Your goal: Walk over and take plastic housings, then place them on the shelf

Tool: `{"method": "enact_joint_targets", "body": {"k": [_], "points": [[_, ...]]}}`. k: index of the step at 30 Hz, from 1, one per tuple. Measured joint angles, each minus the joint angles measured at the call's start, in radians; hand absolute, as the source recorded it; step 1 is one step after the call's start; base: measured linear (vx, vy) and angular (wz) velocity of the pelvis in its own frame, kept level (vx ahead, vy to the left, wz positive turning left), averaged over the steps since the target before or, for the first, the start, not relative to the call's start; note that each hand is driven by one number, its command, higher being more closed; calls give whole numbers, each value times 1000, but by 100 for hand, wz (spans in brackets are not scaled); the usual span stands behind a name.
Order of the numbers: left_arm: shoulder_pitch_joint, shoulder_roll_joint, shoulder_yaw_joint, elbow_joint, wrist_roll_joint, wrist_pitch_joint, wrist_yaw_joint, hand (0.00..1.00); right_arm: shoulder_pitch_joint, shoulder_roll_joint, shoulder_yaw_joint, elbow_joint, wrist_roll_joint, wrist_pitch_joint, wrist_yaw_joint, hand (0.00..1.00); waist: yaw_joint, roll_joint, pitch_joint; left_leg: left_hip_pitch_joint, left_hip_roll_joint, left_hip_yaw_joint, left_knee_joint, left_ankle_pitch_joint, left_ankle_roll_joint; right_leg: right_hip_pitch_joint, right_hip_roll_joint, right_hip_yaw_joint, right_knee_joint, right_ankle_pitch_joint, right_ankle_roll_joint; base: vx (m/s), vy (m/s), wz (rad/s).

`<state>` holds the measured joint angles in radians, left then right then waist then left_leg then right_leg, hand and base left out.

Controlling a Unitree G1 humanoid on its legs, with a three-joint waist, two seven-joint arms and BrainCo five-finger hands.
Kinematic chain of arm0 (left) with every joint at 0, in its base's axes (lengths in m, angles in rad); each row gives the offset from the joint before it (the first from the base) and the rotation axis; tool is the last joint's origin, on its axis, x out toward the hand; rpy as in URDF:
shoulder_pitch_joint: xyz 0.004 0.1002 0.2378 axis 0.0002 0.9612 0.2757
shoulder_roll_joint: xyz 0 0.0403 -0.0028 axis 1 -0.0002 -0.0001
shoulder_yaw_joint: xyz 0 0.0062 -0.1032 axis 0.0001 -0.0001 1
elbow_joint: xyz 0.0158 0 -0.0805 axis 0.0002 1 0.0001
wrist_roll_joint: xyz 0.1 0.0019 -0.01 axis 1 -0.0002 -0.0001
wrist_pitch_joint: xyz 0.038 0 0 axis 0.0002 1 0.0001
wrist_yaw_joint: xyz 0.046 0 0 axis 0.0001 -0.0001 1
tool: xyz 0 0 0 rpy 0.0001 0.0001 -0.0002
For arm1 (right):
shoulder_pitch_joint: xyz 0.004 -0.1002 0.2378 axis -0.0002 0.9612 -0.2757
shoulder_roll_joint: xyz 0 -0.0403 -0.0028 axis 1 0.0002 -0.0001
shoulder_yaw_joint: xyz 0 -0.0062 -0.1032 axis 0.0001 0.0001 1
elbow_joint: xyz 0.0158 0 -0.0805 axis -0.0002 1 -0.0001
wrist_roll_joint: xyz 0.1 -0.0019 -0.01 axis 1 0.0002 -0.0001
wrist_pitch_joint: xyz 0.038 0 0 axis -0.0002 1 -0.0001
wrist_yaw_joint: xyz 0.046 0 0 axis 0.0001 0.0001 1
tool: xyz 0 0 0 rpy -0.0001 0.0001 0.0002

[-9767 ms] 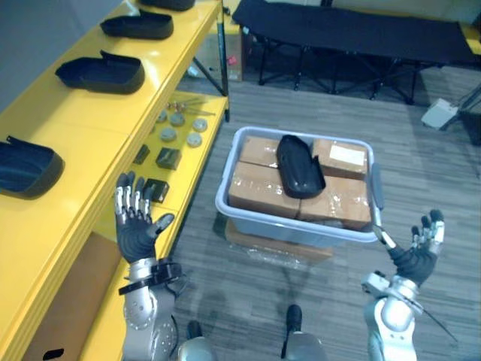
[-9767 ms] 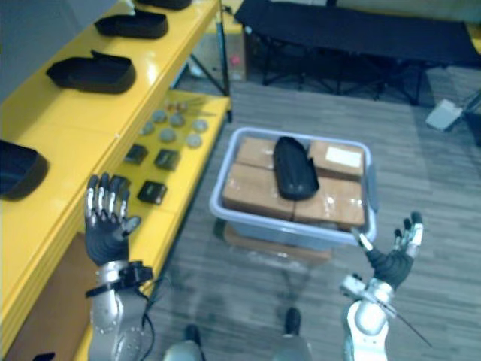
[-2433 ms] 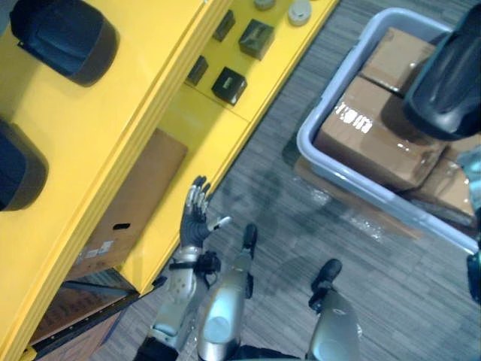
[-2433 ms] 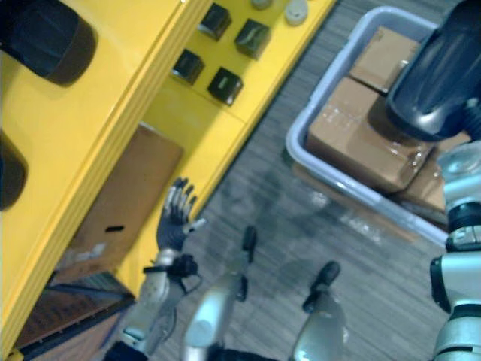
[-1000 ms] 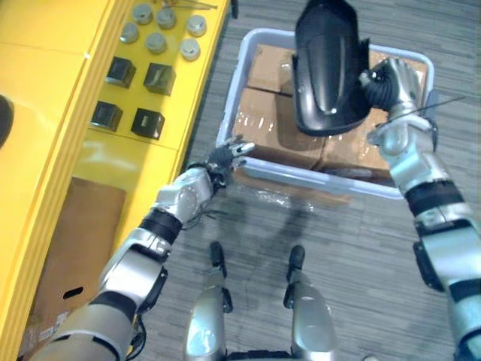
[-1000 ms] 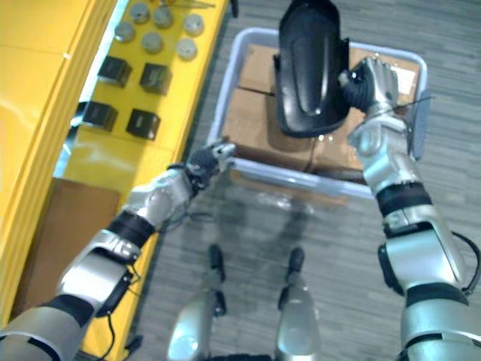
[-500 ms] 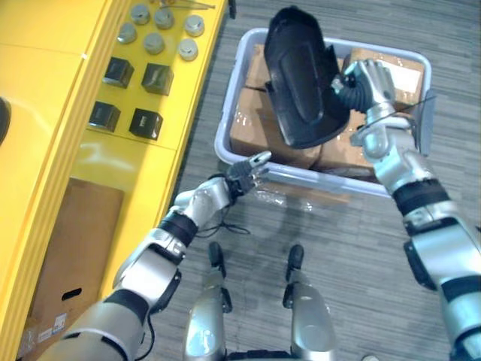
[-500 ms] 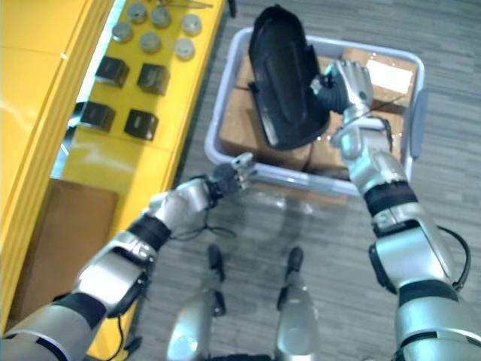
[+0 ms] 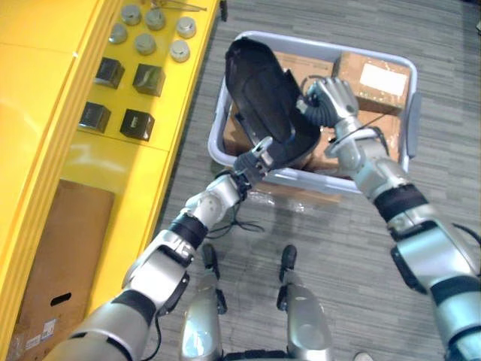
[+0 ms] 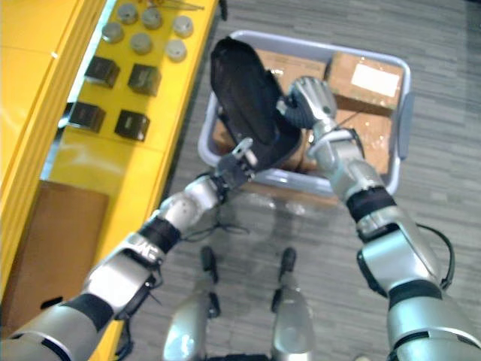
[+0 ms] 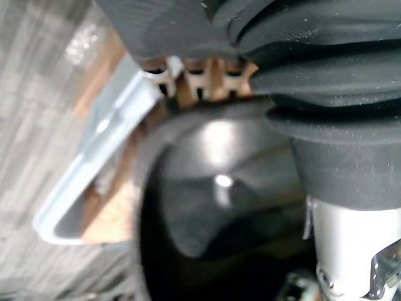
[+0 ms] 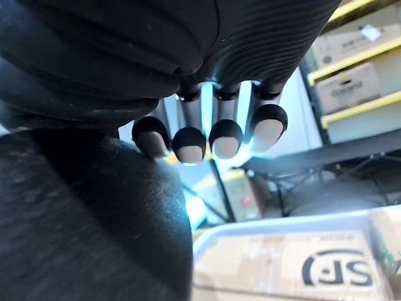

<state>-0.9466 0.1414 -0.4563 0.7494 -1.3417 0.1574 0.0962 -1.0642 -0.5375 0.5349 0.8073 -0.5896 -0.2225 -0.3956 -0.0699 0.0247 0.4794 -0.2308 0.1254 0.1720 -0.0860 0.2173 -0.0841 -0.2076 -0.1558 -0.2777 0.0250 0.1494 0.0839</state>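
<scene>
Black plastic housing [image 9: 263, 98] held tilted in the air above the grey bin [image 9: 409, 124] of cardboard boxes [image 9: 372, 75], its long axis running from 11 to 5 o'clock. The right hand [image 9: 331, 101] is closed on the housing's 3 o'clock edge, its fingers [image 12: 213, 138] curled against the dark shell. The left hand [image 9: 252, 159] meets the housing's 6 o'clock end, though whether it grips cannot be told because its fingers are hidden at the rim. At 9 o'clock from the bin, the yellow shelf [image 9: 45, 98] carries small black blocks [image 9: 135, 124] and round discs [image 9: 179, 51].
</scene>
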Motion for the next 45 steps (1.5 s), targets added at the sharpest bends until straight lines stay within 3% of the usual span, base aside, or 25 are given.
{"method": "enact_joint_targets", "body": {"k": [2,3,11,17,19,28,29,30,33,38,40,43,45], "points": [[0,1,2,0,-25,-27,14,0,3,3,2,0,-3,-4,-1,100,0,0,0,0,0,0,0,0,0,0,0,0,0,0,0,0,0,0],[0,1,2,0,-27,-35,21,100,4,4,2,0,-3,-9,-4,100,0,-2,-1,0,0,0,0,0,0,0,0,0,0,0,0,0,0,0],[1,0,3,27,-21,-106,49,100,82,16,-3,-48,9,-41,-49,100,-1,-37,-7,0,1,0,0,-2,-2,1,0,1,-2,0,0,0,0,0],[7,1,-4,30,28,-160,43,100,132,37,-31,-148,27,-93,-110,100,-5,-38,-7,4,0,0,0,-1,-2,3,0,1,-2,0,0,0,0,0],[15,1,-21,30,38,-193,27,100,162,50,-50,-198,28,-106,-114,100,-5,-39,-6,12,0,0,1,-2,-2,12,-1,1,-2,0,0,0,0,0],[82,1,-43,28,-22,-264,-102,100,268,74,-63,-350,48,-131,-134,100,-11,-59,-8,64,0,10,0,-24,-2,67,-1,-1,-22,-1,1,-6,-5,-1],[99,1,-55,15,-36,-294,-122,100,286,75,-71,-380,48,-131,-136,100,-11,-63,-10,75,0,13,0,-24,-5,76,-2,1,-22,-1,1,0,0,0],[107,1,-58,1,-37,-304,-123,100,292,78,-73,-392,49,-130,-139,0,-11,-63,-10,77,0,13,0,-25,-5,80,-2,0,-23,-1,1,0,0,0],[173,2,-58,-76,-36,-354,-138,100,356,86,-86,-475,68,-134,-150,0,-5,-69,-12,101,0,17,0,-34,-7,107,-2,0,-34,-1,1,4,-7,-2],[285,10,-53,-184,-13,-399,-149,100,511,125,-116,-590,95,-152,-153,0,3,-90,-28,132,-5,27,0,-51,0,142,-5,-3,-40,-9,7,6,-6,0],[357,11,-27,-244,49,-409,-141,100,598,140,-124,-642,106,-155,-163,0,4,-97,-62,134,-5,29,-1,-57,-1,144,-7,-5,-40,-13,7,40,-12,3],[465,20,12,-380,238,-415,-55,100,754,160,-160,-721,111,-164,-174,0,10,-98,-88,177,-10,30,-1,-74,1,196,-17,-18,-46,-26,17,61,-10,9],[549,19,54,-477,376,-412,11,100,850,165,-163,-750,139,-166,-170,0,11,-93,-146,180,-16,29,-1,-82,0,205,-22,-24,-51,-30,22,66,8,5]]}}
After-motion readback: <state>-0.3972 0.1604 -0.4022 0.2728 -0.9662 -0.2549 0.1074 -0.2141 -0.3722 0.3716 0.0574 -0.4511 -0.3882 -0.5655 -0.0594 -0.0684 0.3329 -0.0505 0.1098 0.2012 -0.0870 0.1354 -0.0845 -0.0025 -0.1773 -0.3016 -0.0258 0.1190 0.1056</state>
